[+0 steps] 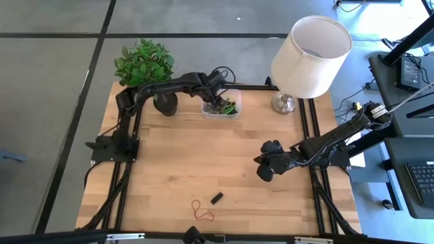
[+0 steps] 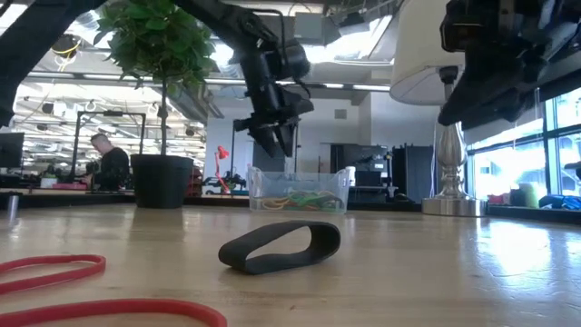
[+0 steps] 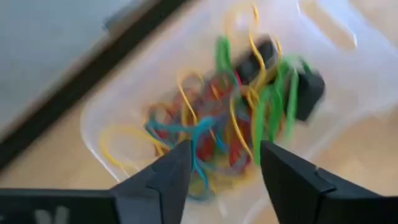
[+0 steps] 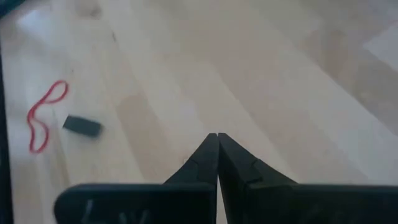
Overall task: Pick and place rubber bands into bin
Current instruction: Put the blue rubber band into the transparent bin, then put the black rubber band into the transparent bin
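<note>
Left gripper (image 3: pixel 217 171) half open over small clear plastic bin (image 1: pixel 221 113) at counter 12 o'clock. Right gripper (image 4: pixel 216 155) closed, empty. Thin floppy red rubber band (image 1: pixel 201 211), black band (image 1: pixel 217 198) at 6 o'clock: light, limp; pinch one strand.

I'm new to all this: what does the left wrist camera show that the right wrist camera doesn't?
Only the left wrist view: the bin, full of tangled colored bands, seen past the open left pincer above it. Only the right wrist view: a red band and a black band lying loose on the table, beyond the shut right pincer. Both show pale wood and two dark fingers.
</note>
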Action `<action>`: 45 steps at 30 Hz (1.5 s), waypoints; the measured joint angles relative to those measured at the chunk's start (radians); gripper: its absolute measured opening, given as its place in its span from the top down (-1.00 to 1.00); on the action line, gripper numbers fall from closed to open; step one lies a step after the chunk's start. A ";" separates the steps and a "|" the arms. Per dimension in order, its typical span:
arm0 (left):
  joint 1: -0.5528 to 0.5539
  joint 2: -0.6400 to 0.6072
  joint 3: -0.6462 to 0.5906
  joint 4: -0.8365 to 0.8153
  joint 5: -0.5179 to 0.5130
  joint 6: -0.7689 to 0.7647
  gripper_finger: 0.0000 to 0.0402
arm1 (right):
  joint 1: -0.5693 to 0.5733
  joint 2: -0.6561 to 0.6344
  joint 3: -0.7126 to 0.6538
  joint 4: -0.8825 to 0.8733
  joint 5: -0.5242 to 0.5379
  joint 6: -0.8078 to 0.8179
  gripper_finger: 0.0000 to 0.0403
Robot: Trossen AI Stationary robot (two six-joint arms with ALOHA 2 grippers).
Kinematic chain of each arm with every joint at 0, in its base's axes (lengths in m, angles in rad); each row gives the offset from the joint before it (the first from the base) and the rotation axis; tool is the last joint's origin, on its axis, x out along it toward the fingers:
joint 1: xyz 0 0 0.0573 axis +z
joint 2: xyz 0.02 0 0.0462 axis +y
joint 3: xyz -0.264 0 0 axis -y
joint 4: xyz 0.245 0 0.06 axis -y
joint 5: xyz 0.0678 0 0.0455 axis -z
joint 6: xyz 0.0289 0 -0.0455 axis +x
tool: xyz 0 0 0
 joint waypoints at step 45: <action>-0.062 0.015 0.001 -0.084 0.104 -0.049 0.49 | 0.002 0.000 0.001 0.010 0.055 0.021 0.96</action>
